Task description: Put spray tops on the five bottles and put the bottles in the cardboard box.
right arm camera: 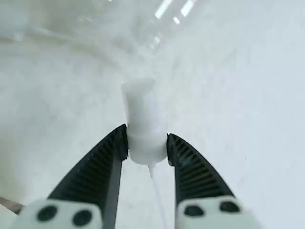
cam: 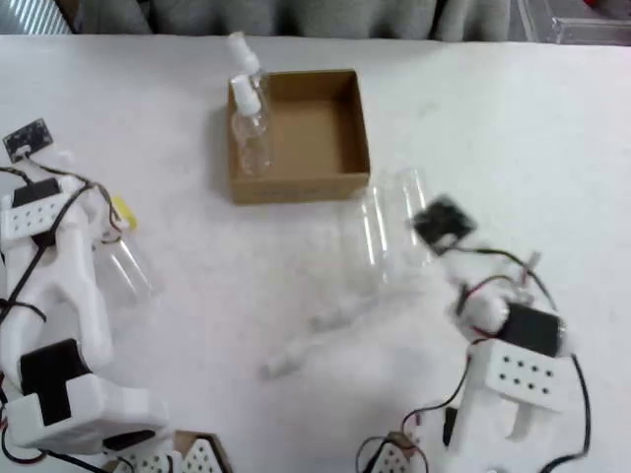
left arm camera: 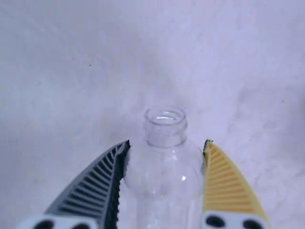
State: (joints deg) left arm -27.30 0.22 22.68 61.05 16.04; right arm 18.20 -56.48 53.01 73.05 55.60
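Note:
My left gripper (left arm camera: 166, 143) is shut on a clear bottle (left arm camera: 164, 167), its grey and yellow fingers pressed against the shoulders below the uncapped neck. The high view shows this bottle (cam: 133, 268) at the table's left beside the left arm. My right gripper (right arm camera: 147, 136) is shut on a white spray top (right arm camera: 143, 119), whose thin tube hangs toward the wrist. The cardboard box (cam: 340, 182) sits at the back centre. A capped bottle (cam: 251, 128) lies along its left wall, and another spray top (cam: 240, 49) pokes over its far rim.
Two clear uncapped bottles (cam: 373, 236) (cam: 414, 202) lie side by side in front of the box, close to the right arm (cam: 513, 345). Two loose spray tops (cam: 340, 315) (cam: 281, 362) lie on the white table mid-front.

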